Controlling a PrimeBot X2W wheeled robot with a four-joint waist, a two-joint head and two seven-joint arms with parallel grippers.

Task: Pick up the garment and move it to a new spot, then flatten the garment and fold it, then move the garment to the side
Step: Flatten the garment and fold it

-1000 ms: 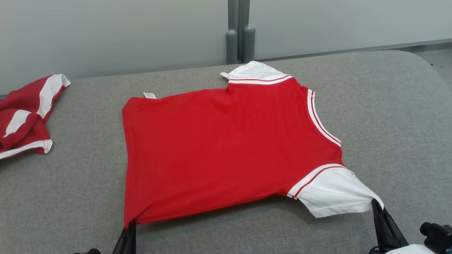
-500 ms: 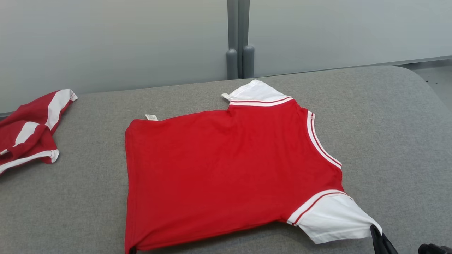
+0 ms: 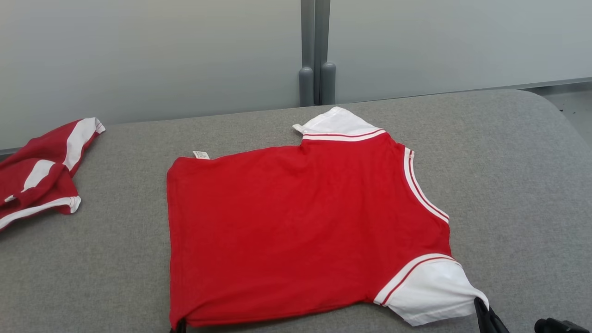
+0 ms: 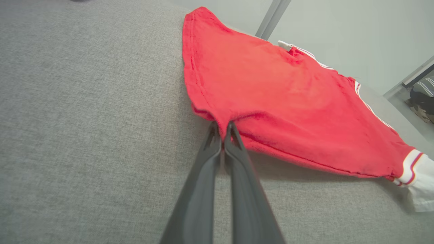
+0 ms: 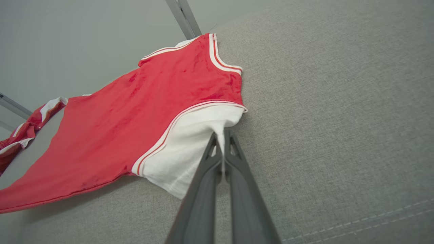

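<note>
The garment [image 3: 296, 226] is a red shirt with white sleeves and red-and-white trim, spread across the grey padded table [image 3: 518, 175]. My left gripper [image 3: 179, 326] is shut on its near hem corner; the left wrist view shows the left gripper [image 4: 222, 128] pinching the red hem of the garment [image 4: 288, 108], lifted a little off the surface. My right gripper [image 3: 479, 306] is shut on the near white sleeve; in the right wrist view the right gripper [image 5: 221, 135] pinches the sleeve edge of the garment [image 5: 142, 115]. The near edge hangs slightly above the table.
A second red-and-white garment [image 3: 39, 173] lies crumpled at the table's far left, also seen as the crumpled garment [image 5: 23, 130] in the right wrist view. A pale glass wall with a grey post [image 3: 317, 60] runs behind the table. The table's right edge curves away at the far right.
The head camera has tilted, so the whole scene sits lower in the picture. Both grippers keep their hold; the near edge has sunk closer to the table.
</note>
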